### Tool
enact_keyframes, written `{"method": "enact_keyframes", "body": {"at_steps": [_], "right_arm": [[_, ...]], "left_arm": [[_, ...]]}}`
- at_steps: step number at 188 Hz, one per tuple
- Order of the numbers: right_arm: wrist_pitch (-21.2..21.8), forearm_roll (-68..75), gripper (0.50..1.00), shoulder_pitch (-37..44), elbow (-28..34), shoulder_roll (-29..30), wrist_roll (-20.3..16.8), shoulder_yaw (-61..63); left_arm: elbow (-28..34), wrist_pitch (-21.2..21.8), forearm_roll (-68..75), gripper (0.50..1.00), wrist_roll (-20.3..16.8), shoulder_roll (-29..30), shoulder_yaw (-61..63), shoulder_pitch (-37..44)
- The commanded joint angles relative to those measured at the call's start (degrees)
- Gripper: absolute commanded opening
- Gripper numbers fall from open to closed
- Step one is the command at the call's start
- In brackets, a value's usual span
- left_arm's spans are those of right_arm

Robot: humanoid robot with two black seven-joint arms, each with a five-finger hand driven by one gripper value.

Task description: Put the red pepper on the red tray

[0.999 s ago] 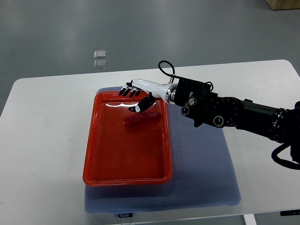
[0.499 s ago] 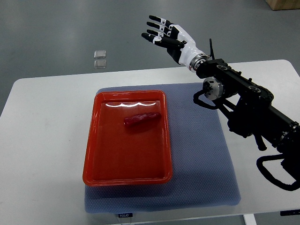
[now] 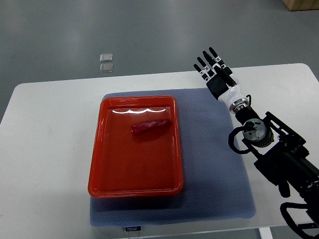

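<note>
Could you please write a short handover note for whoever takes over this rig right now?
Right hand: open, fingers spread, holding nothing, above the far right part of the blue mat, well clear of the tray.
Left hand: not in view.
Red pepper: lying inside the red tray, in its far half.
Done: pepper is on the tray and released.
Left: nothing on the placement itself; probably only parking the right arm.

A robotics lab, it seems. A plain white table stands on bare grey concrete floor. A robot arm reaches in at right.
</note>
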Motion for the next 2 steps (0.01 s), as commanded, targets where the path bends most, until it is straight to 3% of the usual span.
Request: {"method": "enact_keyframes", "body": {"at_steps": [1, 2], "right_arm": [[0.09, -0.23, 0.909, -0.12, 0.01, 0.0, 0.0, -0.49], [0.09, -0.24, 0.909, -0.12, 0.01, 0.0, 0.0, -0.49]], "left_arm": [[0.08, 0.0, 0.0, 1.0, -0.01, 0.0, -0.04, 0.0], [0.08, 0.0, 0.0, 1.0, -0.01, 0.0, -0.04, 0.0]]}}
